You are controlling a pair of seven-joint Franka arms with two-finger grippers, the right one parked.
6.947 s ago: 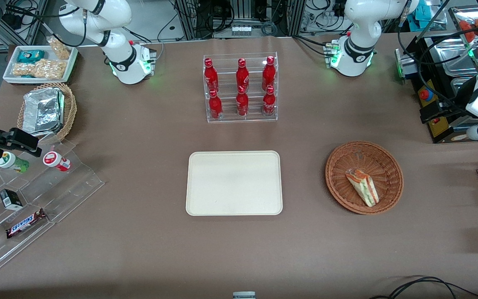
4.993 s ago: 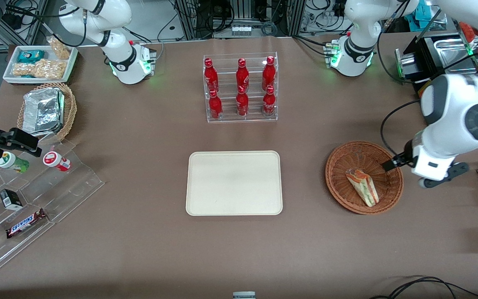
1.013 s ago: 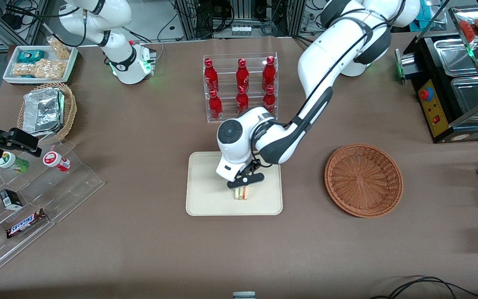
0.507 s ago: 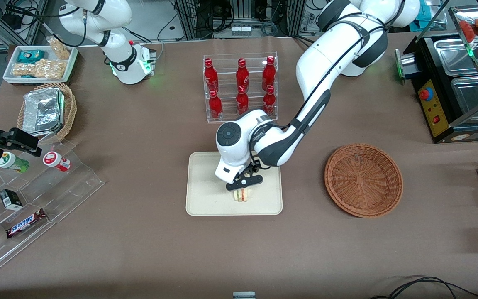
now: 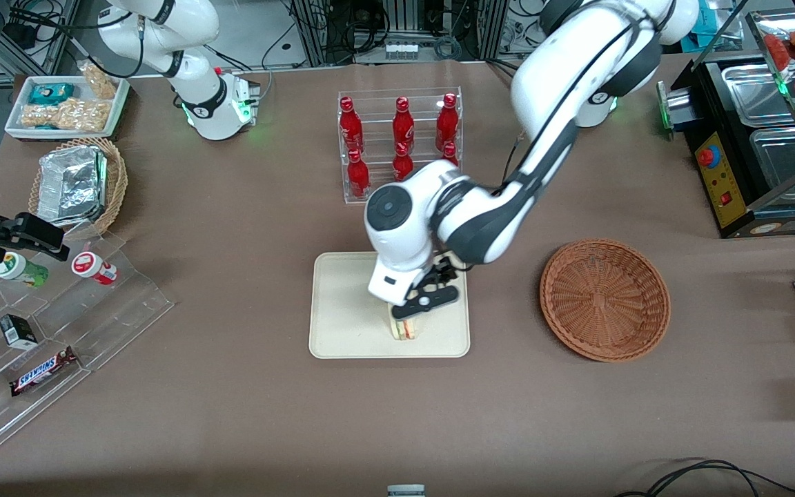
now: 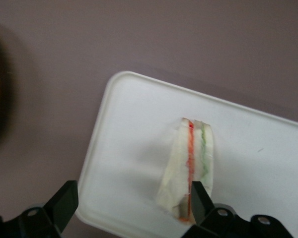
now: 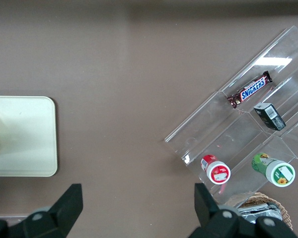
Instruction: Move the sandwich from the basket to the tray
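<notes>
The sandwich (image 5: 406,330) stands on its edge on the cream tray (image 5: 342,324), near the tray's middle. The left wrist view shows its red and green filling lines (image 6: 191,153) running along its long axis; the front view shows only its end below the gripper (image 5: 415,312). The gripper hovers above it, fingers (image 6: 64,204) spread and released. The reddish-brown wicker basket (image 5: 604,298) lies toward the working arm's end. A bar (image 7: 249,89) on the acrylic stand reads "SNICKERS".

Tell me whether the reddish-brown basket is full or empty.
Empty: the basket shows only bare weave. The sandwich stands on the tray, under the open gripper.
</notes>
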